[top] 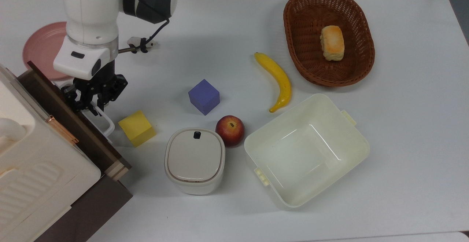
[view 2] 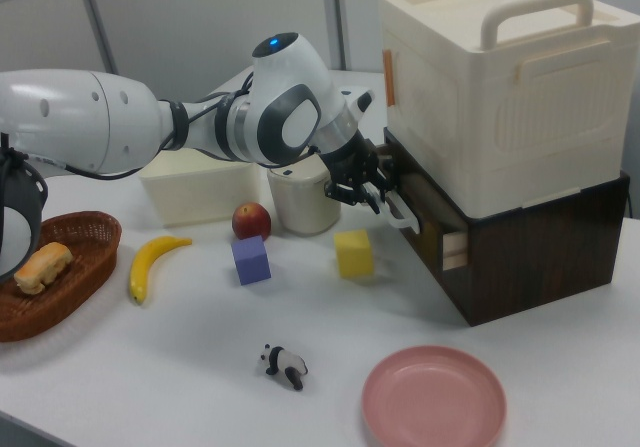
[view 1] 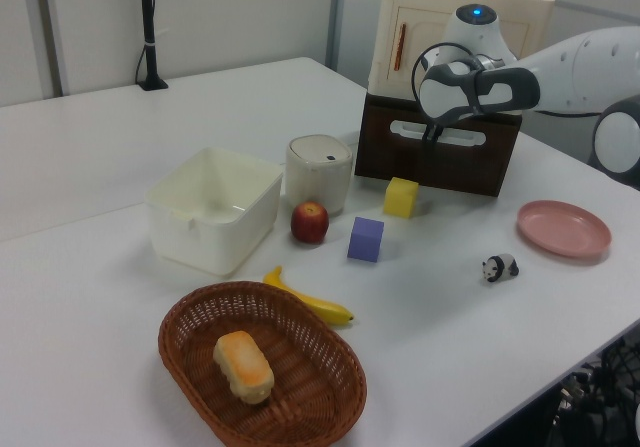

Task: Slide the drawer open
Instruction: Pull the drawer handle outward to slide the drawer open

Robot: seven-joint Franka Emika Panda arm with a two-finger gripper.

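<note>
Your gripper (top: 91, 104) is clamped on the white handle (top: 103, 120) of the drawer (top: 69, 115), directly at its front.

Single arm reaches in over the table's far-left corner in the top view, wrist pitched downward. Gripper (top: 93, 104) sits near the table's left edge there; its fingers (view 2: 378, 193) appear closed on a white handle (top: 104, 121), though contact is partly hidden.
</note>
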